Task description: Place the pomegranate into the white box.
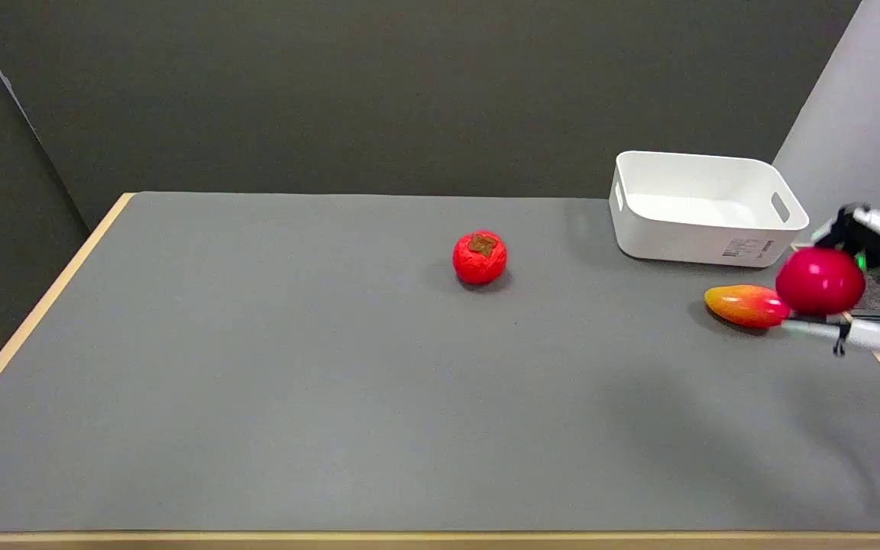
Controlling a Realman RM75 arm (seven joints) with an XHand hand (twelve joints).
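Mango (745,305) before white box (703,233) (right side)

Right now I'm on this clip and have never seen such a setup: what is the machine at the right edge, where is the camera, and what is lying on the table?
The single picture comes from a camera above the table's near side, looking down and across the grey table. At the right edge, the black-and-white thing is the robot's right hand, a many-fingered hand on an arm that reaches in from that side. It holds a smooth, shiny red fruit, the pomegranate, with fingers above and below it.

Just left of the hand, an orange-red mango lies on the table. Near the middle sits a wrinkled red persimmon with a brown top. Behind the hand stands the white box, which looks empty.
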